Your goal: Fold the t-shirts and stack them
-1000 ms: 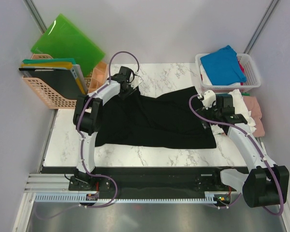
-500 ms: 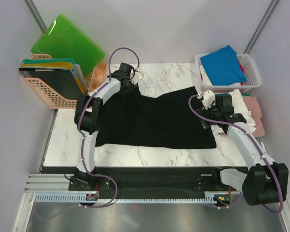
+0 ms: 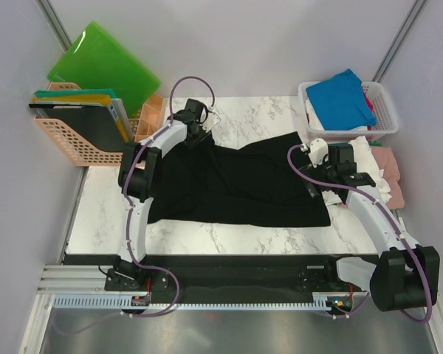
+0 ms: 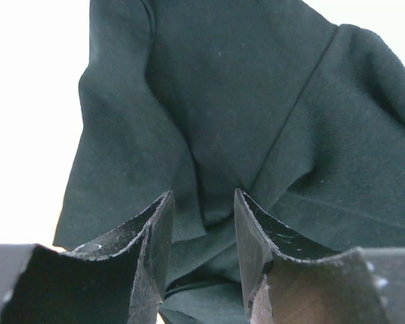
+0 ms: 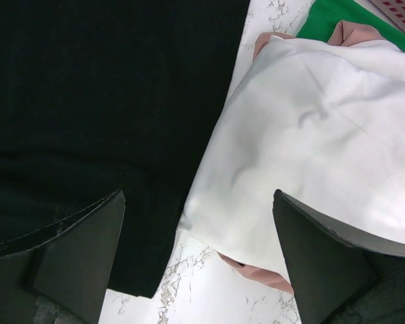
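Black t-shirt (image 3: pixel 236 184) spread flat, white shirt (image 5: pixel 310 135) alongside, pink cloth (image 5: pixel 253 270) seemingly beneath

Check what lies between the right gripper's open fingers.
The right wrist view shows the right gripper straddling the edge of the black t-shirt, a thin strip of marble table, and the corner of a white shirt lying over a pink shirt.
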`<move>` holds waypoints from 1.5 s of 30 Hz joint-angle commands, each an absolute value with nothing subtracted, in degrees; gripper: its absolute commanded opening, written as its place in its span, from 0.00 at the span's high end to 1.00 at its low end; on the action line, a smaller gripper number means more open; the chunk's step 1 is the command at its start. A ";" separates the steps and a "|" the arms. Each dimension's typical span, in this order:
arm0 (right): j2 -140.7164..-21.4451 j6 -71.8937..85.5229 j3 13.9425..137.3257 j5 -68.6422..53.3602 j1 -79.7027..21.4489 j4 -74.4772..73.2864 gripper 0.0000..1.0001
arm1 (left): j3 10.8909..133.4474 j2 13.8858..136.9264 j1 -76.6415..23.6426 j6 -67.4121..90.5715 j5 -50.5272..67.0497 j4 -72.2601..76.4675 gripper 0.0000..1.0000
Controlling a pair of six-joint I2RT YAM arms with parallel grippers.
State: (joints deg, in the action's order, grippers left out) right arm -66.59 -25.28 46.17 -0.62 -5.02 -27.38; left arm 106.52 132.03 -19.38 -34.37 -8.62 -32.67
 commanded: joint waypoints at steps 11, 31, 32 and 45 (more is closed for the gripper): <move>-68.03 -24.87 45.97 -1.67 -4.92 -25.84 0.02 | 110.74 134.82 -19.34 -33.92 -10.36 -29.97 0.61; -70.14 -24.87 46.14 -2.46 -4.83 -26.19 0.02 | 111.09 135.70 -19.34 -35.42 -13.80 -25.75 0.98; -70.31 -24.87 46.14 -2.46 -4.92 -26.28 0.02 | 110.92 135.53 -19.34 -35.33 -13.71 -25.66 0.98; -70.75 -25.05 46.32 -3.34 -4.92 -26.72 0.02 | 105.74 125.60 -19.42 -34.63 -12.13 -25.05 0.98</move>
